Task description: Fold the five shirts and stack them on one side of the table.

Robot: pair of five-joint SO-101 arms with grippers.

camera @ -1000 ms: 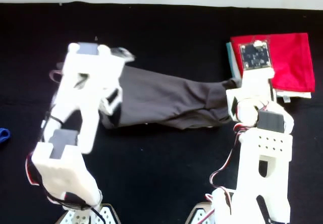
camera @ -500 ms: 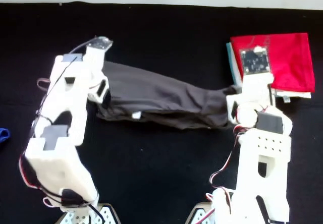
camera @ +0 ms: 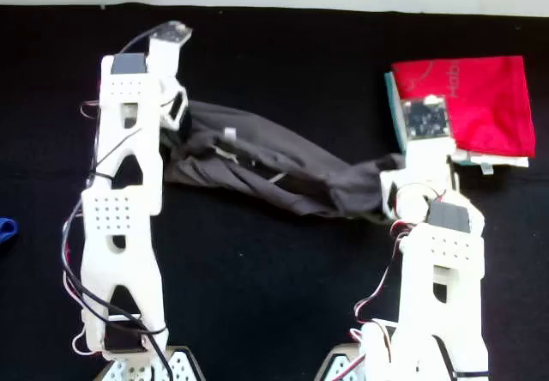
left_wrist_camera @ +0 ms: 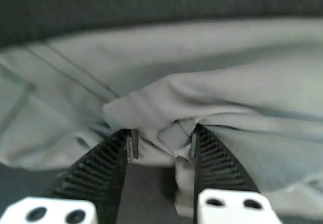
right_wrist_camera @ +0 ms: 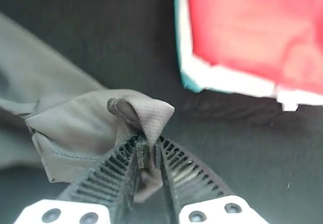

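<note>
On table (camera: 283, 46), grey shirt (camera: 274, 171): right tool (right_wrist_camera: 150, 146) clamps it, left tool (left_wrist_camera: 162, 135) part open over it.

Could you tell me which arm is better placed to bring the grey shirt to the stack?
Probably the right: the right gripper pinches the grey shirt beside the red-topped stack; the left gripper is part open at its far end.

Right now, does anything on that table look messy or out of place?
Yes: the grey shirt is bunched and twisted like a rope between the left gripper and the right gripper, only the right pinching one end. The red shirt on top of the folded stack lies flat and tidy.
</note>
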